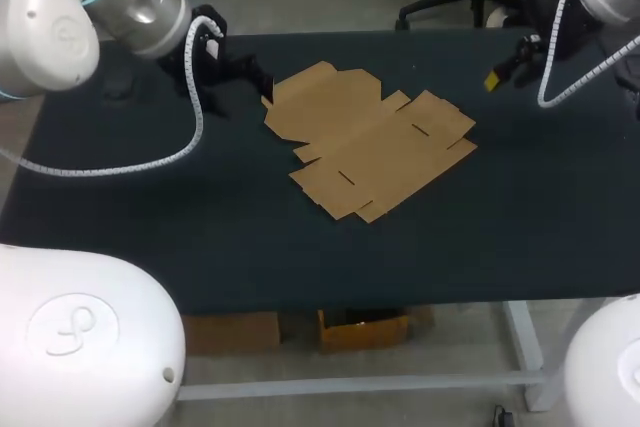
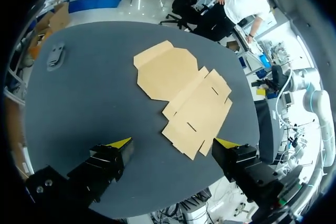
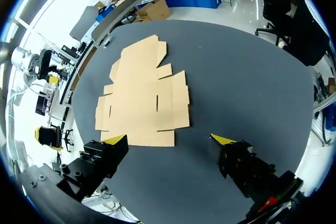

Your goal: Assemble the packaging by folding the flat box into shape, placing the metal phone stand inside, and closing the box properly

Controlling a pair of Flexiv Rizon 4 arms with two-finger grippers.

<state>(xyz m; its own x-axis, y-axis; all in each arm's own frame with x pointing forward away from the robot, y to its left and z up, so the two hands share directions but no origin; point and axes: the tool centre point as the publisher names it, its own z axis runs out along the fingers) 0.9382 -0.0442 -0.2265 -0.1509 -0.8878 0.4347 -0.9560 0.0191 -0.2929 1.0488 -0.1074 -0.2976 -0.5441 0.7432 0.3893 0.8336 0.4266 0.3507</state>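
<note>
Counter [image 1: 200, 257]: dark and matte; a broad band of its top runs from the near edge up to the box.
Flat box [image 1: 365, 137]: brown cardboard, unfolded and lying flat about mid-counter, flaps spread, with two short slits in its panels; dark surface shows on all sides of it, widest to the left.
Left end effector [image 2: 173, 143]: above the counter at the box's far left corner; yellow-tipped fingers stand wide apart with nothing between them, and the box lies ahead of them.
Right end effector [image 3: 169, 139]: over the far right of the counter, well apart from the box; fingers spread wide, gripping nothing.
Phone stand [image 2: 55, 56]: small grey piece lying near the counter's far left edge, well apart from the box.
Far edge: both arms come in over it from the corners.
</note>
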